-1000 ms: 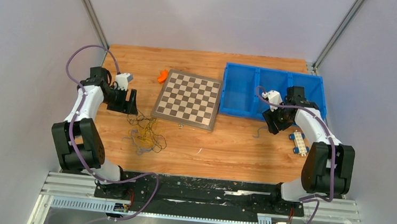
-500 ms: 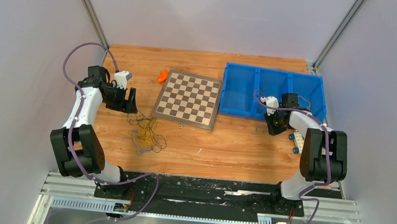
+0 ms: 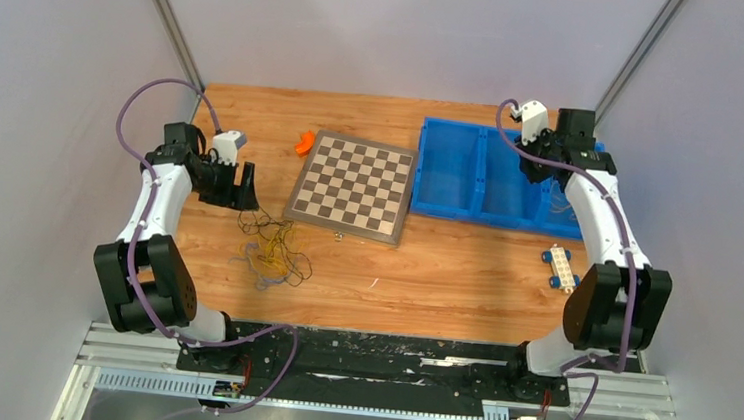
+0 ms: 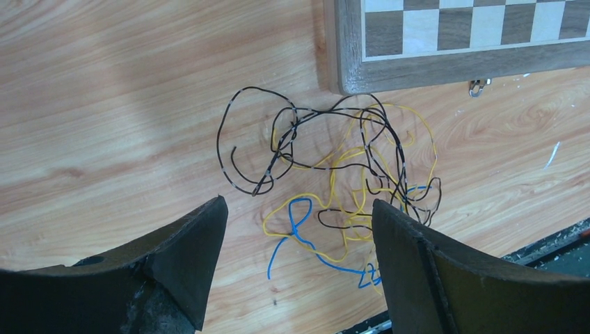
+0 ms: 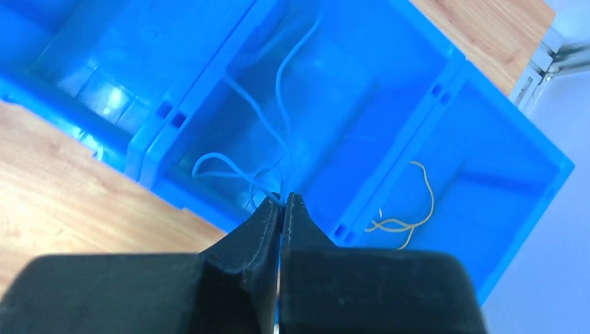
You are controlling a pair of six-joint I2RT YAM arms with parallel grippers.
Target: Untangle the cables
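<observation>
A loose tangle of thin black, yellow and blue cables [image 3: 270,247] [image 4: 334,174] lies on the wooden table in front of the chessboard. My left gripper [image 3: 242,191] [image 4: 299,205] hovers by the tangle's back left edge, open, with nothing between its fingers. My right gripper [image 3: 553,159] [image 5: 283,198] hangs over the blue bin [image 3: 448,171] [image 5: 389,139], shut on a thin pale blue cable [image 5: 277,87] that trails from the fingertips down into the middle compartment. A tan cable [image 5: 430,198] lies alone in the compartment to the right.
A chessboard [image 3: 355,186] [image 4: 452,42] lies at mid-table, with its corner beside the tangle. A small orange object [image 3: 304,143] sits to the left of the board. A white block with blue wheels [image 3: 562,269] rests near the right arm.
The right gripper shut in front of the bin, then rose and swung back over the bin with a thin cable pinched. The left arm has hardly moved.
</observation>
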